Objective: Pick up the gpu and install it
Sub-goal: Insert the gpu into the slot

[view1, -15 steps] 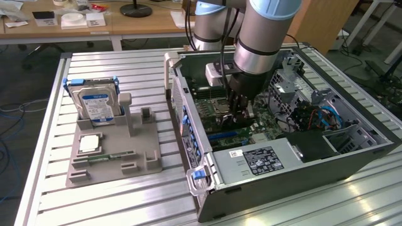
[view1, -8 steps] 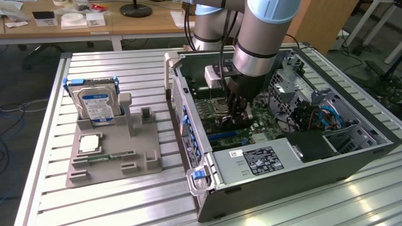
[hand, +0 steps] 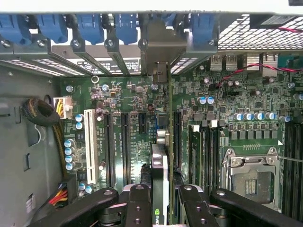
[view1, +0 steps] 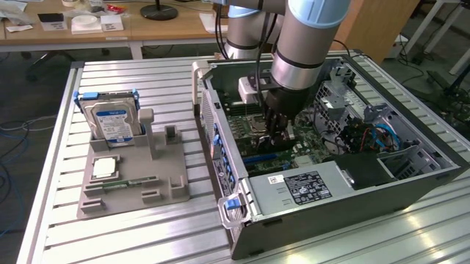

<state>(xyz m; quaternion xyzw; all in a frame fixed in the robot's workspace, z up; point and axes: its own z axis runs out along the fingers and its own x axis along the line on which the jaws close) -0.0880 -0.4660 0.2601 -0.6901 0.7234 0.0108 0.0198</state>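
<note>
my end effector (view1: 277, 138) is down inside the open computer case (view1: 411, 181), which lies on its side on the slatted metal surface (view1: 147, 231). its fingers (hand: 139, 203) are pinching the gpu (hand: 161, 179), a thin dark card that i see edge-on in the wrist view, standing upright between the two black fingers with a small green logo on its near end. the card runs along the motherboard (hand: 118, 94) toward the metal bracket (hand: 158, 47) at the case's rear wall, in line with the black expansion slots (hand: 125, 146) and well apart from a white slot (hand: 89, 151). whether its lower edge is already seated in a slot i cannot tell.

the empty cpu socket (hand: 251, 182) sits near the card on the board, and a row of blue latches (hand: 90, 26) lines the rear wall.

in the exterior view, well apart from the case toward that view's left, a grey holder (view1: 132, 184) on the surface carries a silver hard drive (view1: 111, 122) with a blue-white label, standing upright, and a narrow green memory stick (view1: 132, 182) lying flat.
</note>
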